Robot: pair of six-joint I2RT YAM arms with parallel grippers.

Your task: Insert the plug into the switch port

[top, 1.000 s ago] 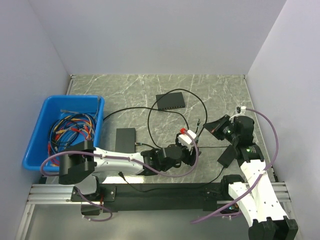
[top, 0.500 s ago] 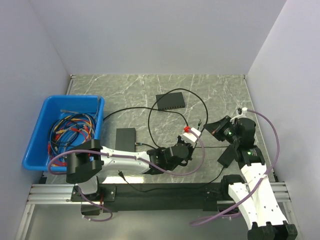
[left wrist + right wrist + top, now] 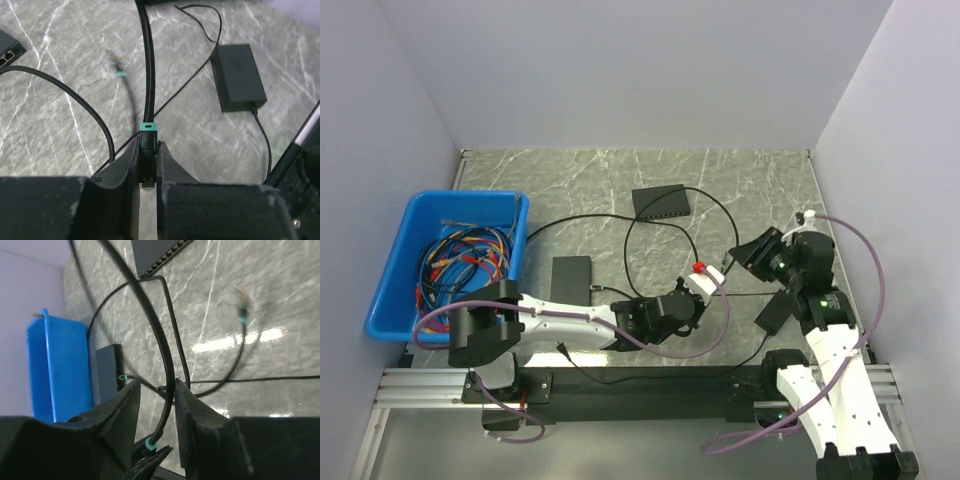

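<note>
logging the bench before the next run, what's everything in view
plugs: three, black with teal band, one clamped in the left claw, one loose, one in the brick beside the bin
cables: several, black, looped over the table, one ending in the clamped plug
switch: one, black, far middle of table
bin: one, blue, table's left edge
wire bundle: one, multicoloured, in the bin
bricks: two, black, one beside the bin, one right of the left claw
left claw: one, black, shut on plug
right claw: one, black, open around a cable
</note>
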